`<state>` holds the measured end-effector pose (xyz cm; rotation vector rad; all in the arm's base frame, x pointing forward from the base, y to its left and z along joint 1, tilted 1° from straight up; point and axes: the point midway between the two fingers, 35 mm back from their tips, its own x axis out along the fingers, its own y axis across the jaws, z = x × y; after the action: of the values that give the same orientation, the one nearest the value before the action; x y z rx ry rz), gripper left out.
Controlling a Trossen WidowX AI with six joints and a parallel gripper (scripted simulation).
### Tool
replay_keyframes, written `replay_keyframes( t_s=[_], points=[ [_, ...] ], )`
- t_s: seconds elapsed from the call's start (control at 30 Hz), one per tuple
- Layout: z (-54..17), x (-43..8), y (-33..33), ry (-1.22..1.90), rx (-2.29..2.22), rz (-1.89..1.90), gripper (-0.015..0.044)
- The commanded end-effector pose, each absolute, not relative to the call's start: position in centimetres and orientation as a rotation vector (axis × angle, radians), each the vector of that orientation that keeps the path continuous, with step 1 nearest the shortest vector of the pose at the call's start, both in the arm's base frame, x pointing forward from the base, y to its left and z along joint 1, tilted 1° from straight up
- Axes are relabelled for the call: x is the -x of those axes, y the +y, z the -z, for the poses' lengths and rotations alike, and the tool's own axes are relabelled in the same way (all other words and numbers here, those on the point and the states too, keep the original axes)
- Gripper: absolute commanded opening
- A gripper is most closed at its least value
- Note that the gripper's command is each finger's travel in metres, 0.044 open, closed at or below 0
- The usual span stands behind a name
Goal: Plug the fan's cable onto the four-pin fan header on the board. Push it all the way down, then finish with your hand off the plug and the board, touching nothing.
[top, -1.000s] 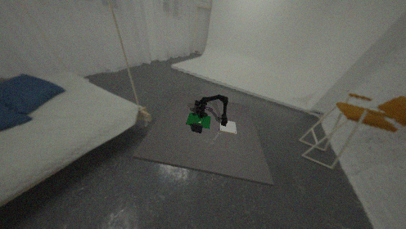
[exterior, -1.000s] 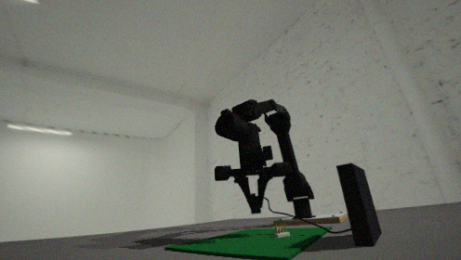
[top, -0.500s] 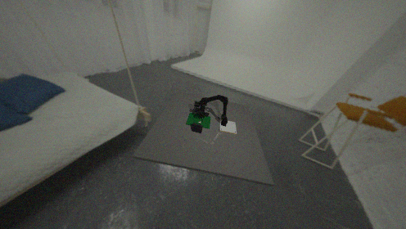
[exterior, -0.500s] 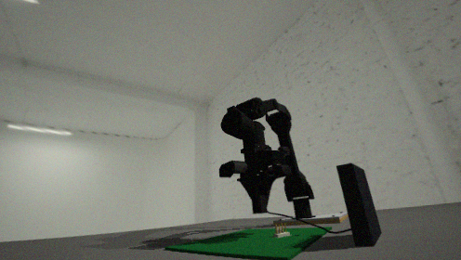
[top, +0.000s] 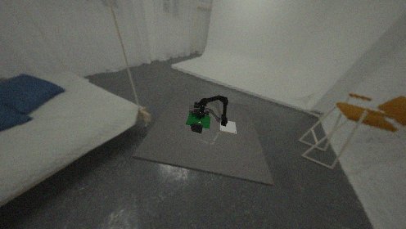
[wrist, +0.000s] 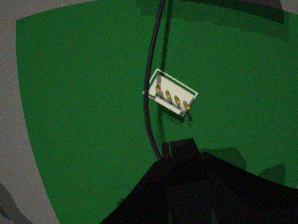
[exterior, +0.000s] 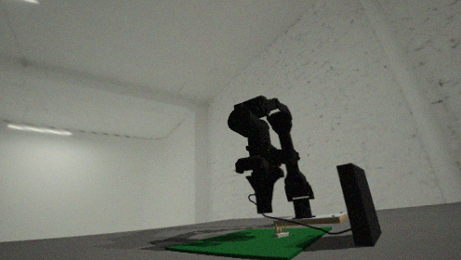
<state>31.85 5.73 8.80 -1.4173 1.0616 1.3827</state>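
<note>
The green board lies flat. Its white four-pin header has bare, upright gold pins with nothing on them. My gripper is shut on the fan cable's dark plug, held above the board. The plug is hard to tell from the black fingers. In the wrist view the header is ahead of the fingertips, up and slightly left. The black cable leaves the left side of the fingertips and passes over the header's left end. The fan is a black upright block beside the board.
A white plate lies under the arm's base, beside the board. The board, fan and arm are on a grey slab. The cable runs low past the header to the fan.
</note>
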Motion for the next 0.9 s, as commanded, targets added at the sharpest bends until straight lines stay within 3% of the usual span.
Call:
replay_keyframes(
  t_s=[0.0, 0.87],
  points=[
    [-8.8, -31.8, 6.1, 0.978, 1.525, -1.487, 0.0000],
    [-8.7, -31.5, 8.3, 0.451, 1.993, -1.951, 0.0000]
  ],
)
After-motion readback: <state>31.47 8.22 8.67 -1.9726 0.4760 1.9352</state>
